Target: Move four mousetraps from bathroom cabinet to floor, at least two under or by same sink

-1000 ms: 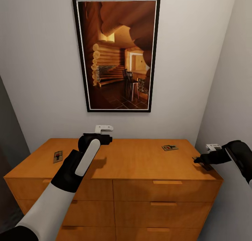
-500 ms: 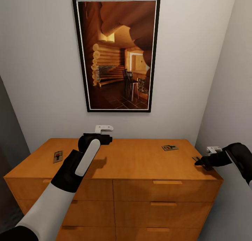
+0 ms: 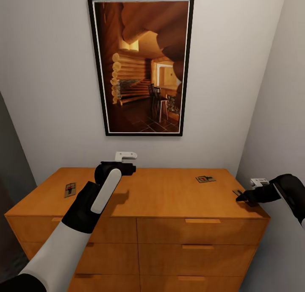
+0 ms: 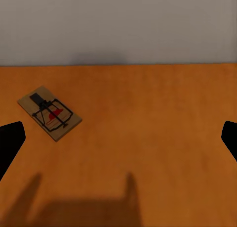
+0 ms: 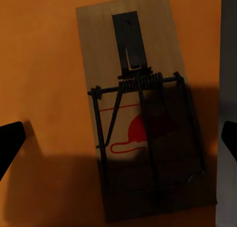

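Barely budged since a second ago — right gripper [image 3: 240, 195] crept a touch lower over the cabinet [image 3: 169, 194] edge.

Hovering fingers apart above a mousetrap [image 5: 145, 123] at the cabinet's right end, not clamped yet. Left gripper [image 3: 127, 167] also spread, up near the cabinet's back edge. Three more traps [image 3: 70, 189] [image 3: 205, 179] flat on the cabinet top, left end, back right and near the back under the left gripper. Nothing on the floor so far — basically all left to do.
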{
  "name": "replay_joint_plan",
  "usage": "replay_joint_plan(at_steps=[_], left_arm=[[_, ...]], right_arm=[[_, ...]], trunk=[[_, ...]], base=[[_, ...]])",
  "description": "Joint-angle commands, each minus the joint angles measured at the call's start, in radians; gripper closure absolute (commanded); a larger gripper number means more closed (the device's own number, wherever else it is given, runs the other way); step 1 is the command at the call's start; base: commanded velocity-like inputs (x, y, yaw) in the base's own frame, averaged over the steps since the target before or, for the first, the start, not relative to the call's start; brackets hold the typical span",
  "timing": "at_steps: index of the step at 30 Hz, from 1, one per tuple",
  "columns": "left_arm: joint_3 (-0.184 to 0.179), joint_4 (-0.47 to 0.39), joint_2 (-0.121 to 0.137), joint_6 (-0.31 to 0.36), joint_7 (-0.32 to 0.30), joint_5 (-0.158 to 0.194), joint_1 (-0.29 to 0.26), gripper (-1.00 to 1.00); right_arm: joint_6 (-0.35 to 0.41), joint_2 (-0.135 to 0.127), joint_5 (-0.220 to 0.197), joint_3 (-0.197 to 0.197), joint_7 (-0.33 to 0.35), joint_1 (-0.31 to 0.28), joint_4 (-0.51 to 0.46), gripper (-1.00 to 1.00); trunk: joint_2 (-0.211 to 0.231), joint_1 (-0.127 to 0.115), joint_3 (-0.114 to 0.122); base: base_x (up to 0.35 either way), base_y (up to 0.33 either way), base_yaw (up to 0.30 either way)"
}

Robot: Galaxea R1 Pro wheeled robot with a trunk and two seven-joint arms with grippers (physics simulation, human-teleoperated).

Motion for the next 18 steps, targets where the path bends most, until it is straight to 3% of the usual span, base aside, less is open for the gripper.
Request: replay_joint_plan(at_steps=[1,14,15,18], left_arm=[[-0.001,0.0,0.0,0.002,0.011,0.01,-0.001,-1.0],[-0.001,-0.001,0.001,0.002,0.011,0.01,0.008,-1.0],[-0.001,-0.001,0.001,0.002,0.011,0.01,0.008,-1.0],[-0.001,-0.001,0.001,0.002,0.011,0.01,0.008,-1.0]], right_arm=[[0.001,-0.001,0.021,0.005,0.011,0.001,0.002,-1.0],[-0.001,0.001,0.022,0.006,0.009,0.001,0.006,-1.0],[-0.001,0.001,0.022,0.006,0.009,0.001,0.006,1.0],[-0.001,0.001,0.022,0.006,0.009,0.001,0.006,1.0]], trunk=[[-0.001,0.0,-0.002],[-0.001,0.0,-0.002],[-0.001,0.0,-0.002],[-0.001,0.0,-0.002]], base=[[0.0,0.0,0.0],[0.0,0.0,0.0],[0.0,0.0,0.0],[0.0,0.0,0.0]])
